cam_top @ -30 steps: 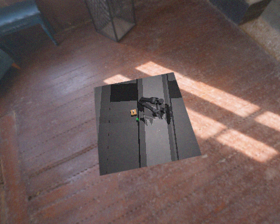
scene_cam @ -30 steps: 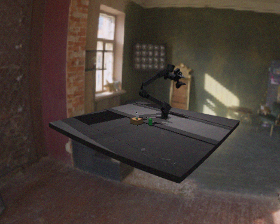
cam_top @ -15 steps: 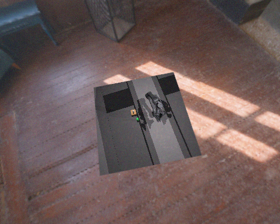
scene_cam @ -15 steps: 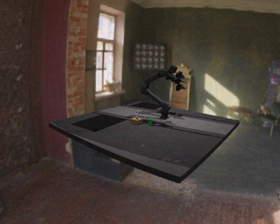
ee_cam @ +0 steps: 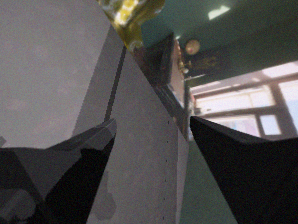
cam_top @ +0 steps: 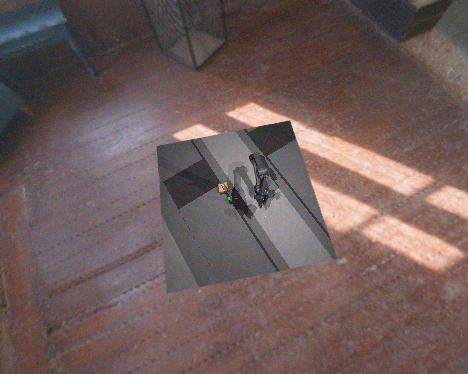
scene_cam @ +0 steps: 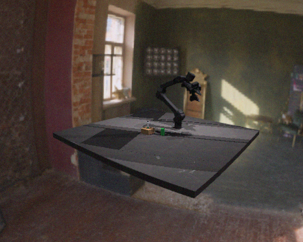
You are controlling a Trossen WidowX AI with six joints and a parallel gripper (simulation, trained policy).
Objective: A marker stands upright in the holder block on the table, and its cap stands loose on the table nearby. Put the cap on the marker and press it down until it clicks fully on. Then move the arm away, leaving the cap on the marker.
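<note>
At the centre of the exterior view, on a broad dark-grey table (cam_top: pixel 225 250) (scene_cam: pixel 184 152) with a matte top and straight-edged bands of lighter and darker grey, sits a small, squat, tan-orange holder block (cam_top: pixel 222 188) (scene_cam: pixel 147 131) with flat sides, wood-like in colour. From its top rises a slim, pale marker (scene_cam: pixel 147 123) with a dark upper tip; its long axis is vertical and the tip points to the top of the frame. The marker's tip is bare of the cap.

Just right of the block in that view stands the bright green, short cylindrical cap (cam_top: pixel 230 199) (scene_cam: pixel 162 132), upright on the table and apart from the block, its long axis vertical too. Which end is open is too small to tell. In the top view the cap lies just below and right of the block, left of the frame's middle.

The black, angular, jointed arm (cam_top: pixel 259 172) (scene_cam: pixel 169 103) has a smooth, dark finish and arches up behind the cap in the exterior view. At its far end, right of centre and high over the table, the black gripper (scene_cam: pixel 196 94) (ee_cam: pixel 153 122) is spread wide with nothing between its tapered, wedge-shaped fingers. In the wrist view they come in from the lower left and lower right, well apart from each other.
</note>
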